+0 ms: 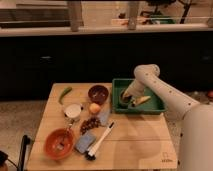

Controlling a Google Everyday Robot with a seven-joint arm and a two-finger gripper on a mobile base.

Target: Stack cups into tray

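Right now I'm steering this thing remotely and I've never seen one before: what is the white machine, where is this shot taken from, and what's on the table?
The white shape on the right is the robot's single arm, bending down from its body into the green tray. Its gripper is at the arm's tip, low inside the tray's left half, next to a small dark cup and a pale yellowish object. I cannot tell what, if anything, it holds.

There is only one camera view, looking down at the wooden table from the front; the camera's mounting is unknown.

On the table, left of the tray: a maroon bowl, a peach-coloured fruit, a green chilli, a white cup, an orange bowl, a blue sponge and a dish brush.
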